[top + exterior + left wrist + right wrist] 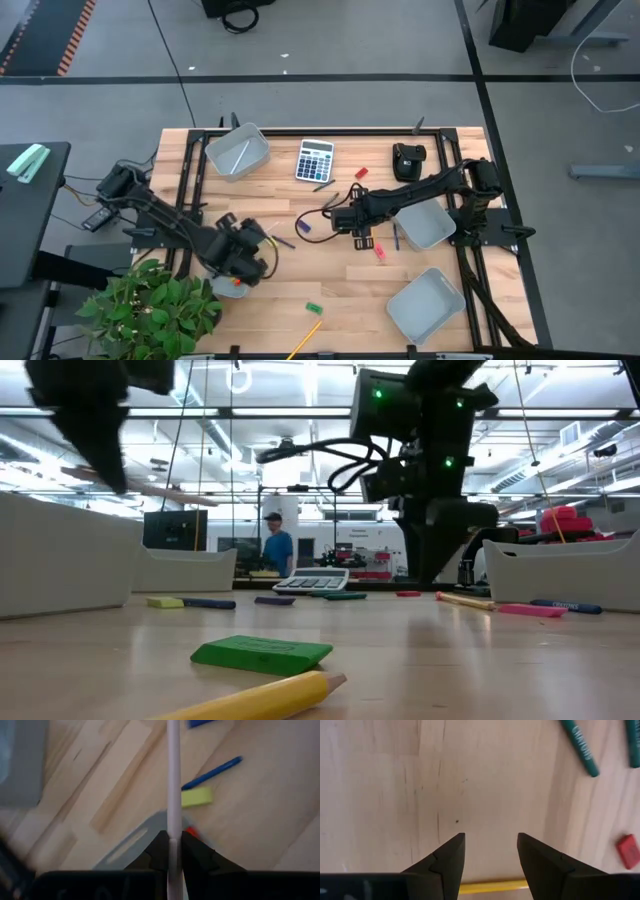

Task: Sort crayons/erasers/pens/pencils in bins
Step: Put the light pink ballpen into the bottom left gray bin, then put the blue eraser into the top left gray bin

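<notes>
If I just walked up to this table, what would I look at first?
Probably the left gripper, over the left part of the table, shut on a long pale pencil that sticks straight out past its fingers. Next, the right gripper, open over the bare wood in the middle with a yellow pencil lying between its fingers. Down low, a green eraser sits closest to the front edge.

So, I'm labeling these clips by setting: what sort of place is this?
Probably a robotics lab or workshop: a wooden table on a grey concrete floor, ceiling strip lights, and a person by workbenches behind.
</notes>
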`<state>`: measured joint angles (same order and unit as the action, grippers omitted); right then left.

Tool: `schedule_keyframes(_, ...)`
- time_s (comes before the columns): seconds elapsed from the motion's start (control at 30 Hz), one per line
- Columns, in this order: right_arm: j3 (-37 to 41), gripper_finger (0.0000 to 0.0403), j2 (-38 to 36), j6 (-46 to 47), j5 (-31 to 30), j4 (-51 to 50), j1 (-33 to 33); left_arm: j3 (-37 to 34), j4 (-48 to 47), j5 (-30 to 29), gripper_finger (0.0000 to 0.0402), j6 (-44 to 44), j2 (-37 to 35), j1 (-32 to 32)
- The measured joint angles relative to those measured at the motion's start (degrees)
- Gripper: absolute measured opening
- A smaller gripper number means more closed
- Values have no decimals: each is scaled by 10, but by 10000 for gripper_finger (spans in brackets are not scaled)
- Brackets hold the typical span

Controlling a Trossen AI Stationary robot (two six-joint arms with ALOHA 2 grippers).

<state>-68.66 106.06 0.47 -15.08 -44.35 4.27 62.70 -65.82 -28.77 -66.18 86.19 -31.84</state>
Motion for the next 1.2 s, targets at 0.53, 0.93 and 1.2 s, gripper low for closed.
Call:
schedule_keyframes(0.53, 29, 190, 0, -7, 4, 36, 0, -19, -53, -4, 42, -348, 0, -180)
schedule_keyframes(0.93, 29, 190, 0, -1, 33, 45, 0, -23, -51, 17, 104, -378, 1, -185)
schedule_keyframes(1.2, 16, 190, 1, -4, 34, 106, 0, -23, -51, -26, 131, -257, 0, -135)
